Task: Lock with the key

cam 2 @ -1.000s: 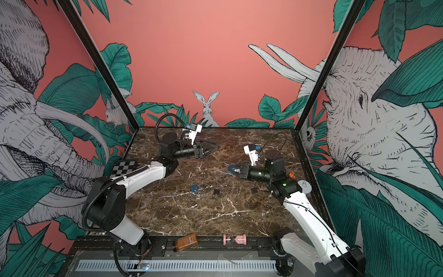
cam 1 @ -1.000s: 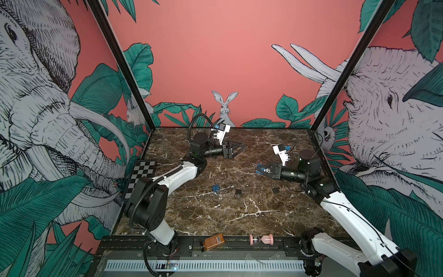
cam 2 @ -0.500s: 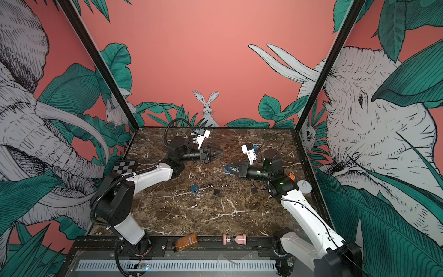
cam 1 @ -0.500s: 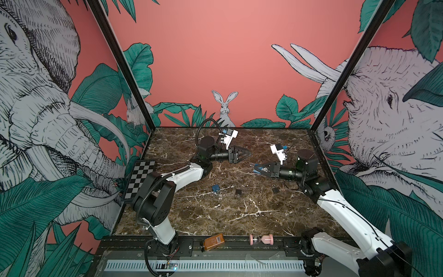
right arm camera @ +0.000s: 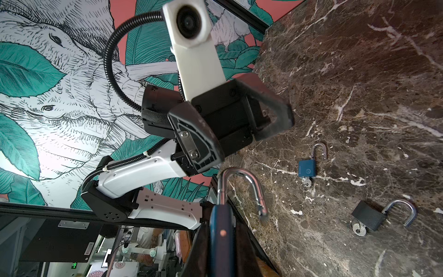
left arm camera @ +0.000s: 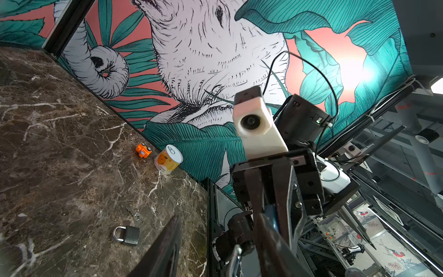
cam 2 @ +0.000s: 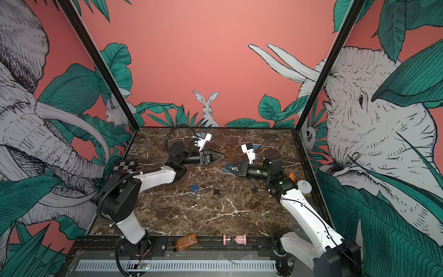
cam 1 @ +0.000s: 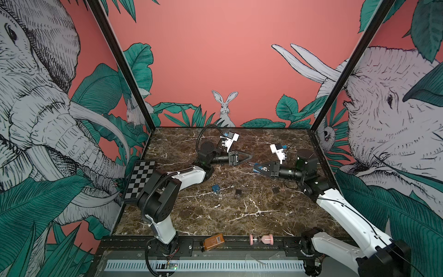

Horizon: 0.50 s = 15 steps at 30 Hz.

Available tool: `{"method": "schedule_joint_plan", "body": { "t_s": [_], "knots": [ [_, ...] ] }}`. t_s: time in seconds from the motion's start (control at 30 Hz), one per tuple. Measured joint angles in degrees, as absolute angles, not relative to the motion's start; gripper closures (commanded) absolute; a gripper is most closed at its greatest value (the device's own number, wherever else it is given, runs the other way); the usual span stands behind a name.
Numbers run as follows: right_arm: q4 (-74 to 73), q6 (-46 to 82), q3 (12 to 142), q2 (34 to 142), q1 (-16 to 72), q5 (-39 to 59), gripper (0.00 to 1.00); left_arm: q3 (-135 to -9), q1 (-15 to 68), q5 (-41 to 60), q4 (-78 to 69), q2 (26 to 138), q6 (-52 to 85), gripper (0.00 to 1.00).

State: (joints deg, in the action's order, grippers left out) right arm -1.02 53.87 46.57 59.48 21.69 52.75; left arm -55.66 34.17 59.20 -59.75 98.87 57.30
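Observation:
My right gripper (right arm camera: 221,227) is shut on the body of a blue padlock (right arm camera: 221,239), and the padlock's steel shackle (right arm camera: 239,175) stands swung open, pointing at my left gripper (right arm camera: 249,136). In both top views the two grippers face each other tip to tip above the back middle of the table, left gripper (cam 1: 248,157) and right gripper (cam 1: 257,168). In the left wrist view my left fingers (left arm camera: 165,247) are spread, with the shackle tip (left arm camera: 236,259) showing between them. A key shows in the held padlock.
On the marble lie a small blue padlock (right arm camera: 306,167) with a key (right arm camera: 306,184), an open black padlock (right arm camera: 369,215) with a key (right arm camera: 358,229), and a shut grey padlock (left arm camera: 127,235) beside a loose key (left arm camera: 135,213). A can (left arm camera: 167,159) and an orange toy (left arm camera: 143,150) stand at the right wall.
My left gripper has swung right toward the right gripper and its jaws have narrowed. The right gripper has moved slightly toward it with the blue padlock.

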Motion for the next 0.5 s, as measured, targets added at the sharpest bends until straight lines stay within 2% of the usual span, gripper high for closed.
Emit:
{"method": "schedule_joint_plan", "body": {
  "t_s": [0.5],
  "knots": [
    [-3.42, 55.0, 46.57, 60.49, 19.75, 52.9, 1.0, -53.1, 34.74, 59.61, -60.77, 95.44, 59.0, 0.66]
  ]
}}
